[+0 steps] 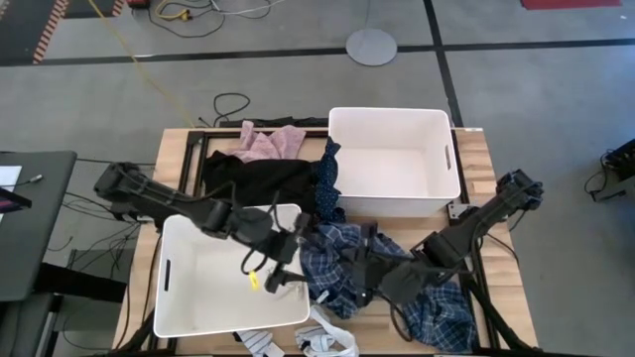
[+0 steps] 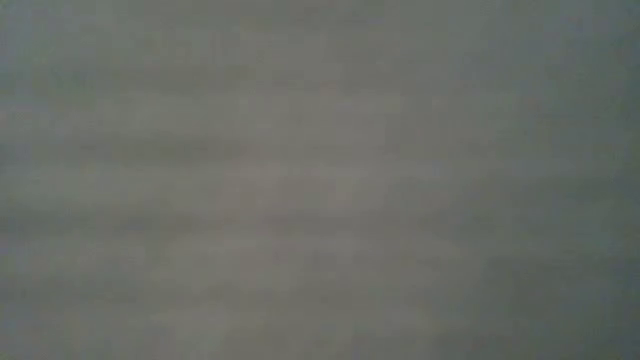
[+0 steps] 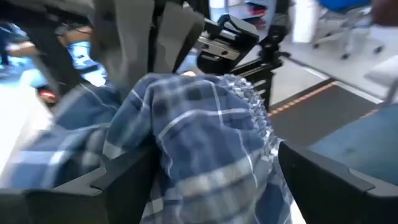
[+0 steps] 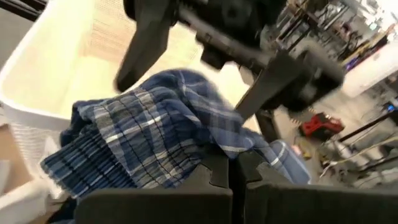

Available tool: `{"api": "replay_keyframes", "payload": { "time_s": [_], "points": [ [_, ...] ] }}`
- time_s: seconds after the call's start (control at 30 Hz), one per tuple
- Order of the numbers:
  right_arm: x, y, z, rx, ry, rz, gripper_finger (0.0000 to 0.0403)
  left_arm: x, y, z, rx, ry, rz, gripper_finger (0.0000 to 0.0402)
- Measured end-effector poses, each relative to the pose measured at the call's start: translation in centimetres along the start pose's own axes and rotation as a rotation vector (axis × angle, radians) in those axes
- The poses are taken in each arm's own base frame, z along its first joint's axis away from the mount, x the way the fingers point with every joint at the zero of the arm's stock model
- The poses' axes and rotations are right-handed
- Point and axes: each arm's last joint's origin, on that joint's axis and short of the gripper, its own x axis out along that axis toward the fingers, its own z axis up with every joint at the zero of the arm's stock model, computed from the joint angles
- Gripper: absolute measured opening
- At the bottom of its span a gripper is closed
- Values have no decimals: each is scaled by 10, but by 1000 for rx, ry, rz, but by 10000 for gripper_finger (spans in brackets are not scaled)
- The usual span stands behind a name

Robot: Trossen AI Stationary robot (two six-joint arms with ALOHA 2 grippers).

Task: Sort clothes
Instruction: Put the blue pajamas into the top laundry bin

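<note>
Left gripper [image 1: 281, 260]: over the right edge of the near white rectangular plastic bin [image 1: 189, 297], jaws spread wide, nothing clamped. In the left wrist view, fingers [image 3: 329, 180] parted with a fold of the blue-white plaid cotton shirt [image 3: 199, 143] bunched between them, loose, not pinched.

Right gripper [image 1: 369, 281]: just right of the left gripper, pressed into the same plaid shirt [image 1: 342, 263]. In the right wrist view, fingers [image 4: 214, 177] closed flush together at the shirt's edge [image 4: 155, 137]; cloth caught between them or not, cannot tell. Left gripper [image 4: 205, 68] seen directly beyond, straddling the raised fold, near bin [image 4: 56, 68] behind it.

Remaining clothes, placed from the left gripper: large black garment [image 1: 260, 178] just beyond it; pink garment [image 1: 270, 144] farther beyond, at the table's far edge; dark blue patterned piece [image 1: 329, 183] beyond and to the right, against the wall of the 2nd white bin [image 1: 397, 198]; white and striped socks [image 1: 303, 342] on the near side, at the table's front edge.

Low view: uniform grey, nothing legible.
</note>
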Motion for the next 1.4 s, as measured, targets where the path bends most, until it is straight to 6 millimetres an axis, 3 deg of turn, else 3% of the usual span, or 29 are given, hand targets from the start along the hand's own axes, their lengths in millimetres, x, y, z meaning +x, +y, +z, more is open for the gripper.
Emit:
{"api": "replay_keyframes", "payload": {
  "time_s": [0.23, 0.37, 0.47, 0.67, 0.7, 1.0, 1.23, 1.4],
  "points": [
    [4, -11, 8, -68, -35, -33, 0, 20, 14, -12, -17, -15, -38, 332],
    [4, -16, 13, -67, -47, -42, 0, 21, 16, -9, 36, -57, -37, 303],
    [2, -18, 15, -66, -50, -42, 1, 21, 16, -7, 76, -81, -28, 239],
    [-5, -15, 20, -68, -65, -25, 16, 21, 18, -6, 129, -93, -19, 39],
    [-7, -15, 22, -67, -70, -21, 19, 21, 18, -6, 131, -95, -18, 24],
    [-48, -5, 33, -101, -39, -155, 95, 20, 19, 2, 170, -100, -11, 17],
    [-96, 10, 41, -66, -87, -180, 194, 9, 26, 35, 248, -124, 44, 17],
    [-116, 19, 33, 20, -89, -120, 239, -6, 32, 66, 297, -139, 89, 17]
  ]
}}
